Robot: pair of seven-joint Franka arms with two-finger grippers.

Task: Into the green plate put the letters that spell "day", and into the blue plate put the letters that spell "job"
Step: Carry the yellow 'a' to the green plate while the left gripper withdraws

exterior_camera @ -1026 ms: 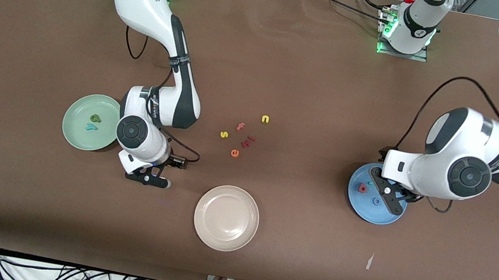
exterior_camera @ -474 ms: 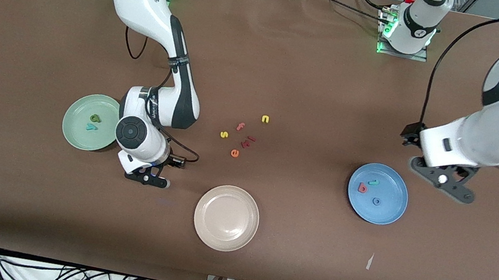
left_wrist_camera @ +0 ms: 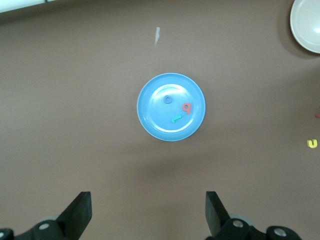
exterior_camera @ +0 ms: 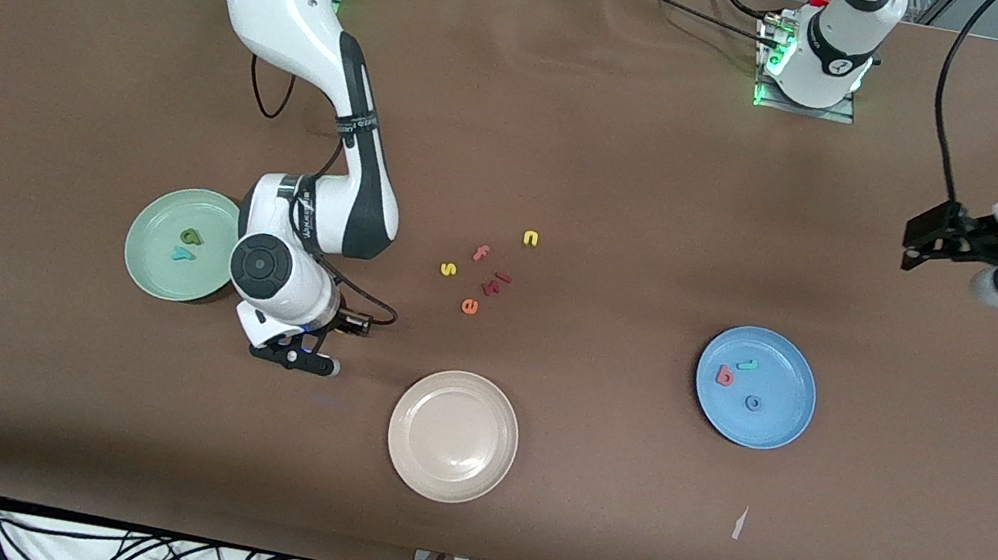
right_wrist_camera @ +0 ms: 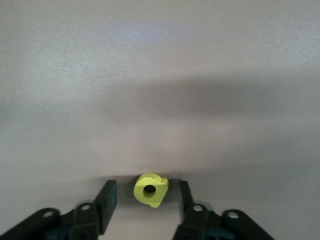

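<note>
The beige plate [exterior_camera: 453, 436] and loose letters [exterior_camera: 481, 269] lie mid-table. The right gripper [right_wrist_camera: 145, 201], low beside the green plate [exterior_camera: 147, 262], brackets the yellow a [right_wrist_camera: 150, 189], unseen from the front; contact unclear. The left gripper [left_wrist_camera: 148, 216] hangs spread, empty, with j, o, b in the blue plate [exterior_camera: 779, 423]

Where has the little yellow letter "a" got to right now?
The yellow "a" lies on the table between the right gripper's fingers, which have not met it, beside the green plate.
</note>
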